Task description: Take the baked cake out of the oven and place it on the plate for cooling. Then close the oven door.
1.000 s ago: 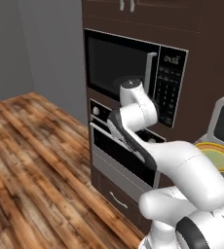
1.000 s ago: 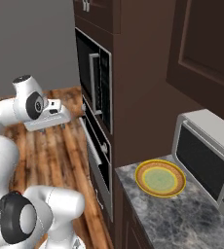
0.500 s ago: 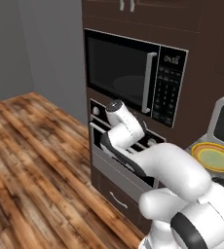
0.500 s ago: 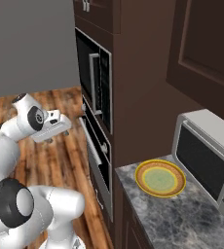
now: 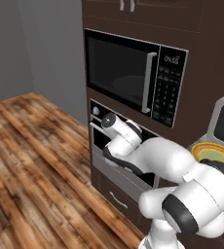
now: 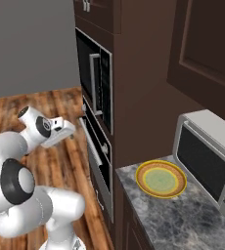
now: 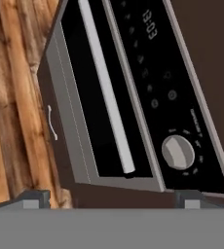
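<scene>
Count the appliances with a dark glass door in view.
3: the microwave set high in the cabinet column, the oven directly below it, and the small grey countertop oven on the counter beside the plate. None looks hidden.

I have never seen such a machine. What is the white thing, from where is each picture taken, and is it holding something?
The white thing is a robot arm in a simulated kitchen. Two cameras ride on its base and look past it from left and right. The third sits on its hand. The gripper is open and holds nothing; it faces the oven door, which looks shut, with its silver bar handle. A microwave sits above the oven. On the counter lies the plate, beside a small grey countertop box.
</scene>
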Available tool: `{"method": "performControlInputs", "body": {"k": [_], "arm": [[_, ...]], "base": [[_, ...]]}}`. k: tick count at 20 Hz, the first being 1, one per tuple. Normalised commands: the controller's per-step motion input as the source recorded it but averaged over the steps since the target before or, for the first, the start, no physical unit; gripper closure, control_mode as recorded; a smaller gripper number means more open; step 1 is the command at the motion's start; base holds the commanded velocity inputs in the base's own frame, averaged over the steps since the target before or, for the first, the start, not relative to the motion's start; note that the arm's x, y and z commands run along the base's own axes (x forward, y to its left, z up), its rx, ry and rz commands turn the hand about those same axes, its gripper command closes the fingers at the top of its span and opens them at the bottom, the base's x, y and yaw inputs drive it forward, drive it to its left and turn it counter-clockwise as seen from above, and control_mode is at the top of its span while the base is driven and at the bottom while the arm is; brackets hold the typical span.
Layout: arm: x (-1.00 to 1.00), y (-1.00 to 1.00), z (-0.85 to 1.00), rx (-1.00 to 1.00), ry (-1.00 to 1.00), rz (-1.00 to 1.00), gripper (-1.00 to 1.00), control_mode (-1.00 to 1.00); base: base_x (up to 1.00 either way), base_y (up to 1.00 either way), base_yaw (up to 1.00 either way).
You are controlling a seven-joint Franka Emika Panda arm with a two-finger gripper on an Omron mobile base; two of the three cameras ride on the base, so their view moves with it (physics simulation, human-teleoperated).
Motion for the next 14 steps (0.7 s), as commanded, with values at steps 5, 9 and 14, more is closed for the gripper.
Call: {"method": "performControlInputs", "body": {"k": [5, 9, 14], "arm": [[0.47, -0.19, -0.41, -0.06, -0.06, 0.0, -1.0, -1.0], [0.45, -0.2, -0.43, -0.06, -0.04, 0.0, -1.0, -1.0], [0.38, -0.2, -0.38, -0.05, 0.0, 0.0, -1.0, -1.0]], "base": [[0.0, 0.0, 0.0], [0.0, 0.0, 0.0], [0.0, 0.0, 0.0]]}}
